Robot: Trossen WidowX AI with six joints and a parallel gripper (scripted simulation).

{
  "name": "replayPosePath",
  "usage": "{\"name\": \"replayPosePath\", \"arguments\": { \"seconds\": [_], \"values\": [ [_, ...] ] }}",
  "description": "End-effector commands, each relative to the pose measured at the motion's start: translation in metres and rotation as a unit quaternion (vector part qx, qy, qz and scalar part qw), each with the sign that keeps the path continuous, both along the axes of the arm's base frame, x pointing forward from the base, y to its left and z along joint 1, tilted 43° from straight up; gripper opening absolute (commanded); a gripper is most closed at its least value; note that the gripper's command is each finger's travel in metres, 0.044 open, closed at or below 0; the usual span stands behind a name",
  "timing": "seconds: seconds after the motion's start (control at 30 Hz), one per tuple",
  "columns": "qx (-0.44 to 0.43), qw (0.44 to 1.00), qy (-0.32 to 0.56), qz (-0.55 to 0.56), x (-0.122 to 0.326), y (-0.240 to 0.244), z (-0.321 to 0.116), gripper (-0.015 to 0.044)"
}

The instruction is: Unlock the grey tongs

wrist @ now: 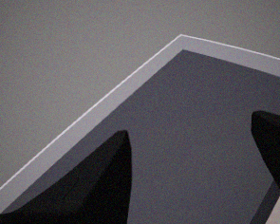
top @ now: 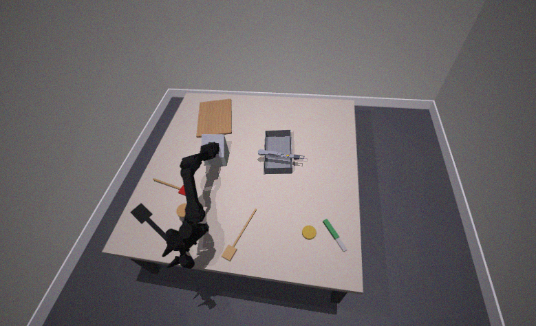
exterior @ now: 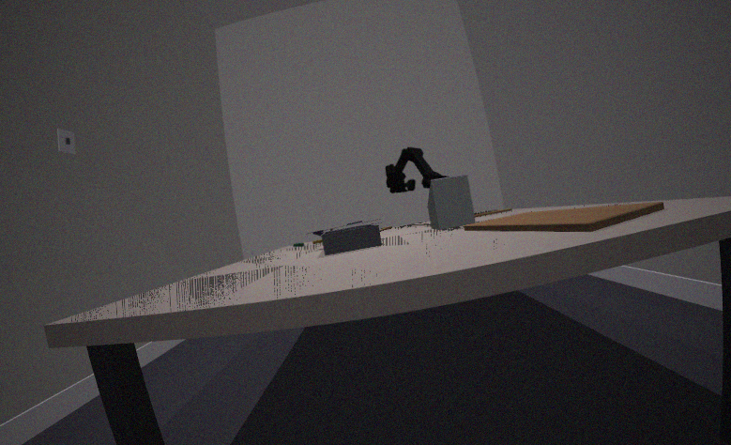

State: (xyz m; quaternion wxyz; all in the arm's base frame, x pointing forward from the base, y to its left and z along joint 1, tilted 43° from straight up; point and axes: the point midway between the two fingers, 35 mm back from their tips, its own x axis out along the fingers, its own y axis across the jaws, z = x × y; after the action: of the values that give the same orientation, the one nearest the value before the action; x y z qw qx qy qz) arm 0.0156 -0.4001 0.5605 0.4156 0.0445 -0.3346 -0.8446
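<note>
The grey tongs (top: 276, 153) lie across the roasting tin (top: 278, 171) (exterior: 351, 240), with a rounded end over its left side and thin dark ends past its right side in the top view. Their arms look close together. The wooden board (top: 215, 117) (exterior: 567, 217) lies flat at the back left of the table, bare. My gripper (top: 166, 260) (wrist: 190, 131) is open with nothing between its fingers. It is in the air over the table's front left edge, far from the tongs and the tin. The wrist view shows no tongs.
The arm rises from a pale grey block (top: 213, 139) (exterior: 451, 201) between board and tin. Near the arm lie a black spatula (top: 141, 212), a red-bladed spatula (top: 182, 190) and a wooden disc (top: 181, 210). Further right are a wooden spatula (top: 229, 252), yellow disc (top: 309, 232) and green-handled tool (top: 331, 229).
</note>
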Motion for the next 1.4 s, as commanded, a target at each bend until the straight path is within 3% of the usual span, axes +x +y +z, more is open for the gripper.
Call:
{"name": "replayPosePath", "arguments": {
  "seconds": [0.0,0.3,0.63,1.0,1.37],
  "values": [
    [0.062,0.996,0.022,0.063,0.061,-0.022,-0.035,0.0260],
    [0.192,0.958,0.096,0.191,0.199,-0.028,-0.120,0.0260],
    [0.315,0.878,0.209,0.294,0.332,0.025,-0.226,0.0260],
    [0.386,0.763,0.342,0.390,0.436,0.148,-0.329,0.0260],
    [0.426,0.608,0.534,0.404,0.467,0.295,-0.437,0.0260]
  ]
}}
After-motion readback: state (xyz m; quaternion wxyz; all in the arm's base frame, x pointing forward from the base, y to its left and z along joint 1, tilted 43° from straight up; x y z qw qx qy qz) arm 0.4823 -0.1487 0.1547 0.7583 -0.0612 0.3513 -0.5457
